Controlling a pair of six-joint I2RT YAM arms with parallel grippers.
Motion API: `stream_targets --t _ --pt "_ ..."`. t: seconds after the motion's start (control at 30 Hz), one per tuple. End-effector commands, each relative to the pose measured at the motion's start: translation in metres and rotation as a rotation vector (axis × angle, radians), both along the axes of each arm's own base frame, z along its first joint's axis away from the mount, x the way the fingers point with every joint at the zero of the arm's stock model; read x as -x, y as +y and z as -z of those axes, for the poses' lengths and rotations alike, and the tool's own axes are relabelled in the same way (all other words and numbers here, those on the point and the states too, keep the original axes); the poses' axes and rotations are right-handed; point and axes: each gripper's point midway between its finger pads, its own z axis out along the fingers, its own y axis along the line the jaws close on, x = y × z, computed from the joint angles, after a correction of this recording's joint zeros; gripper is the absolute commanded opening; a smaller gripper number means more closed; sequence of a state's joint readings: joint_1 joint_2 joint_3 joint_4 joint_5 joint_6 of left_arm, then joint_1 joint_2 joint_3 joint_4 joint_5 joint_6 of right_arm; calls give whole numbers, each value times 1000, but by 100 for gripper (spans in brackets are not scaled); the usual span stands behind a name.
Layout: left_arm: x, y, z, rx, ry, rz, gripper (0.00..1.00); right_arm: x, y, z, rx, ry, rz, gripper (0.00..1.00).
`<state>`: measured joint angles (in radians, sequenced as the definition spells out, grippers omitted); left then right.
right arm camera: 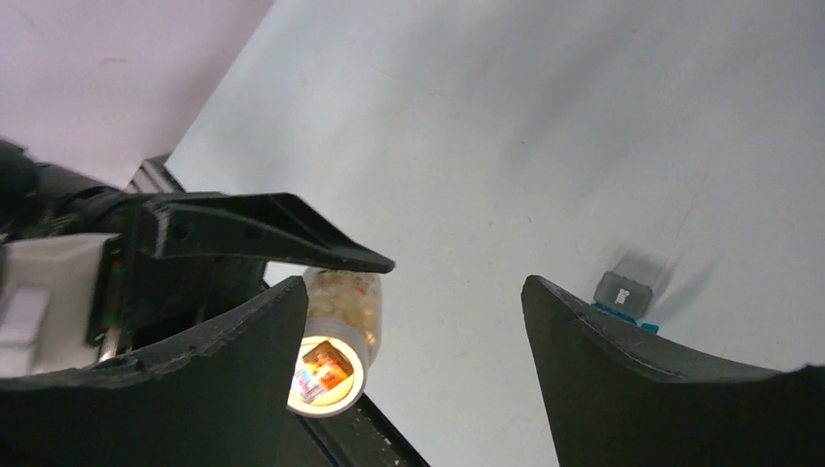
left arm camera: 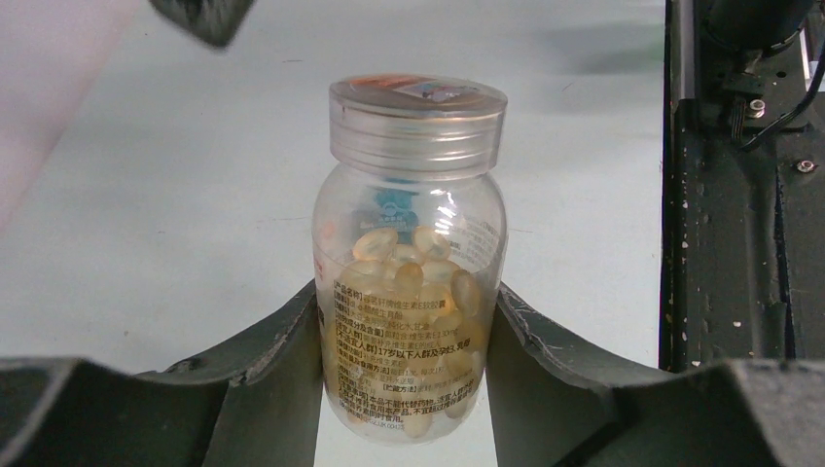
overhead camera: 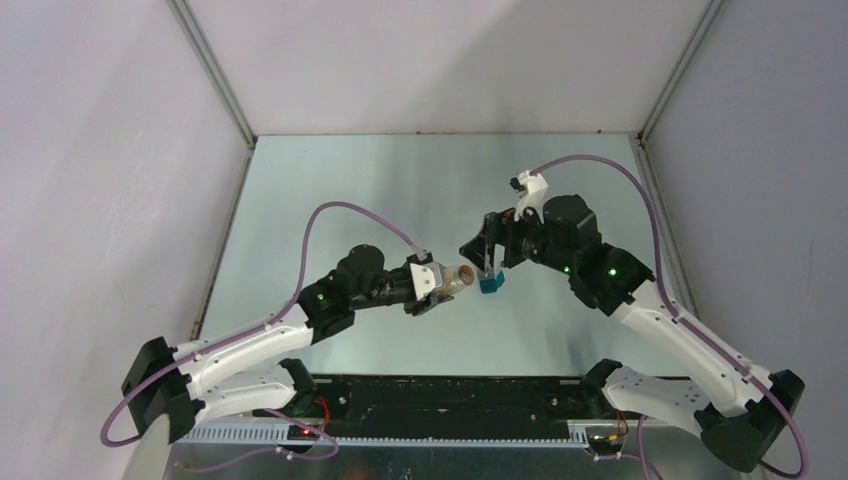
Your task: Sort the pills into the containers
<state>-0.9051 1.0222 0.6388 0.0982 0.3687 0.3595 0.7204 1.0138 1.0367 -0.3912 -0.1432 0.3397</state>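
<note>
**Clamping with dark fingers [left arm camera: 272, 341] of the left hand [left arm camera: 404, 331]: a pill bottle [left arm camera: 409, 243]**

Pressed against both flanks of the bottle's lower half, close to the lens. Holds it roughly sideways, with the cap [left arm camera: 418, 122] pointing away from the wrist and toward the right hand [overhead camera: 485, 250]. Clear-walled, topped by a silver ribbed screw cap with a coloured sticker on its flat top. Printed with dense dark text down the front. Holds a heap of pale yellow capsules [left arm camera: 409, 272], oval, glossy and translucent.

Spread wide at the right hand, with nothing between its fingers. Visible through that gap from the right wrist: the bottle's cap, end-on and glowing.

Tiny and boxy, the container [overhead camera: 490, 285]: teal-blue body, grey face bearing a small dark mark, smaller than either hand. Shows just past the tip of the right hand's finger farther from the bottle, partly hidden behind it in the wrist view. From above, appears under the right hand's fingertips and just ahead of the bottle's cap, over the pale surface [overhead camera: 380, 190]. Slightly blurred. Cannot tell whether touching that finger or resting on the surface.
</note>
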Motion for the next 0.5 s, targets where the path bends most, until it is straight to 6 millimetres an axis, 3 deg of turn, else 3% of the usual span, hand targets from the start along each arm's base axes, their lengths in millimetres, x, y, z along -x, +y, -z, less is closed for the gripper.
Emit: stream_targets --t 0.0,0.27,0.47 --pt "-7 -5 -34 73 -76 -8 0 20 3 -41 -71 -100 -134 86" --pt "-5 -4 -35 64 -80 1 0 56 8 -12 81 -185 -461 85" --pt "-5 -4 -35 62 -82 5 0 57 10 -10 106 -214 -479 83"
